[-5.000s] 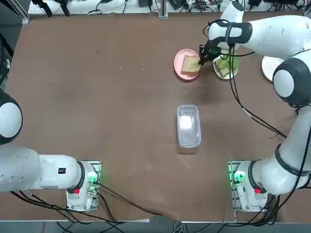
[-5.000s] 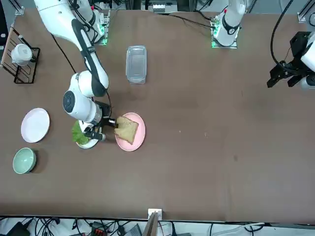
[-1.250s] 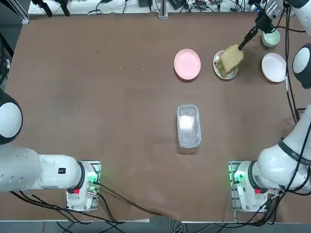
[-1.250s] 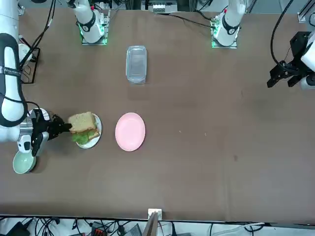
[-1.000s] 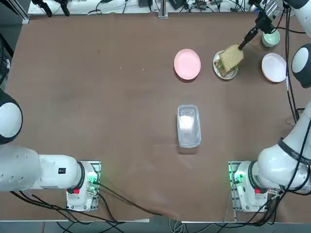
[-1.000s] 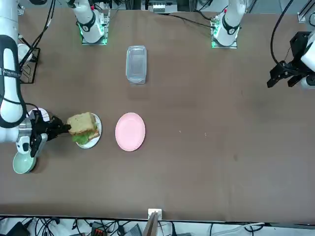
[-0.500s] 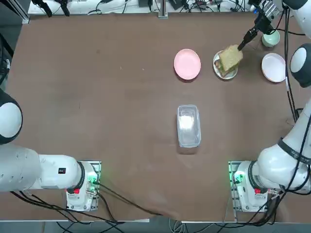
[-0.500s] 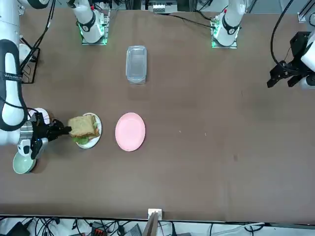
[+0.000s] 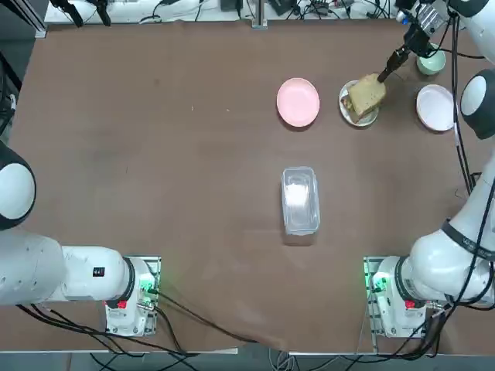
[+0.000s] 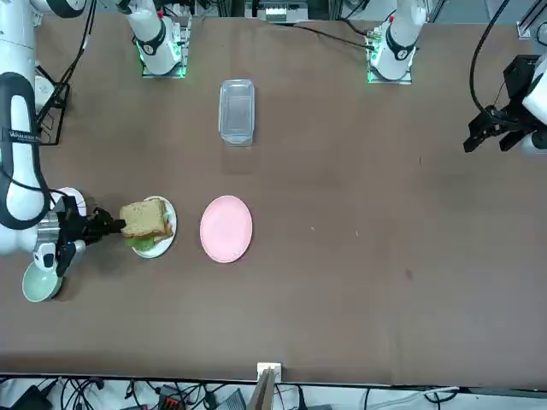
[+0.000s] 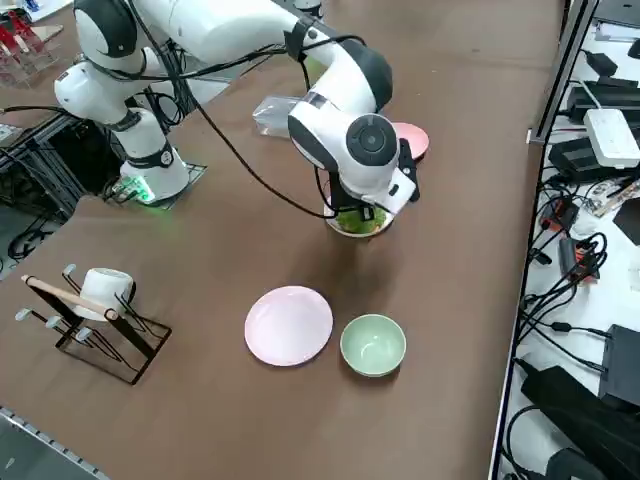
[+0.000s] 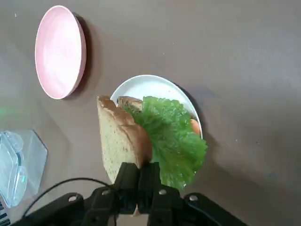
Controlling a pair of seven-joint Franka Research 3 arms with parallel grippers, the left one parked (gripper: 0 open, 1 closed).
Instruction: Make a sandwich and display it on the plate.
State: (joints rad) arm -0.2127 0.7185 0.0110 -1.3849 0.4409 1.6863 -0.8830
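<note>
A small white plate point(image 9: 345, 106) at the table's far right carries a green lettuce leaf point(image 12: 175, 137) lying over a bread slice point(image 12: 128, 102). My right gripper point(image 9: 379, 76) is shut on the edge of a second tan bread slice point(image 9: 365, 94), which hangs tilted over the plate and lettuce. In the wrist view the fingers point(image 12: 138, 175) pinch that slice point(image 12: 116, 143) at its crust, beside the leaf. The front view shows the gripper point(image 10: 118, 226) reaching in from the plate's outer side, the slice point(image 10: 145, 219) above the plate point(image 10: 164, 246).
An empty pink plate point(image 9: 298, 101) lies just inboard of the white one. A clear lidded container point(image 9: 300, 199) sits mid-table. Another pale plate point(image 9: 435, 107) and a pale-green bowl point(image 9: 431, 62) lie by the right edge. A mug rack point(image 11: 95, 310) stands at the near right corner.
The slice was lifted off the pink plate and carried over to the white plate. In the last second it has sunk slightly toward the lettuce, the grip unchanged.
</note>
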